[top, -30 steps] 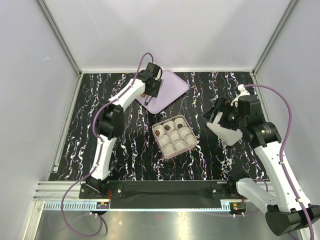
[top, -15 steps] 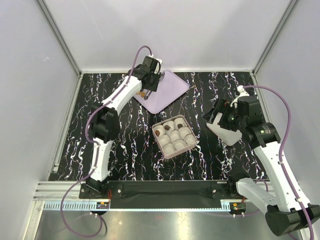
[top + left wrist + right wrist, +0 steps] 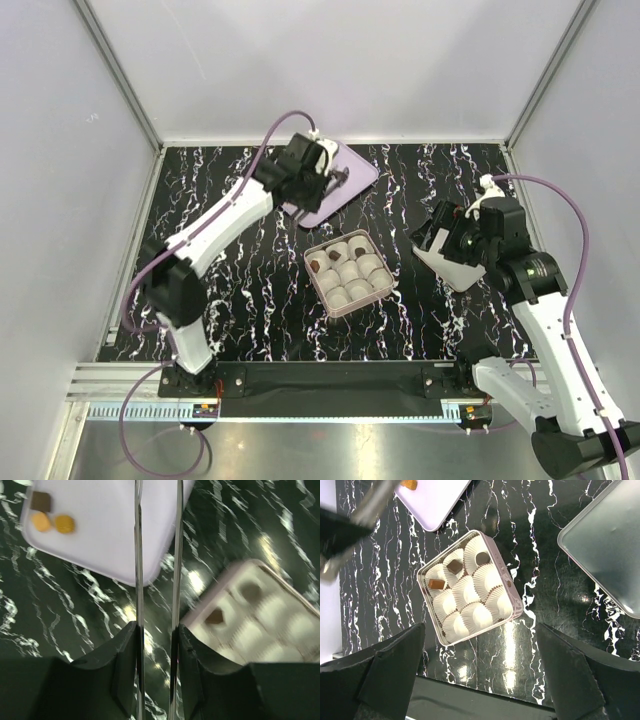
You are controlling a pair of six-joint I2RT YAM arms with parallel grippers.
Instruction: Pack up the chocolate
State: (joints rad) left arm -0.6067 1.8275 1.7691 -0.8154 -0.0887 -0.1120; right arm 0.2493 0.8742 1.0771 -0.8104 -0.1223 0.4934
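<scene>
while left fingers (image 3: 138, 555) overhang tray (image 3: 110, 540) edge, box (image 3: 481, 630) lies apart.

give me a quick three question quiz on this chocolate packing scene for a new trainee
1. Multiple choice: how many white cups in the box hold a chocolate? A one, B three, C six.
2. True or false: the lid is closed over the box.
3. Fill in: in the left wrist view the lavender tray carries one dark brown piece and ___ orange pieces.
Key: 1 B. 2 false, the lid lies apart from the box. 3 two.
</scene>
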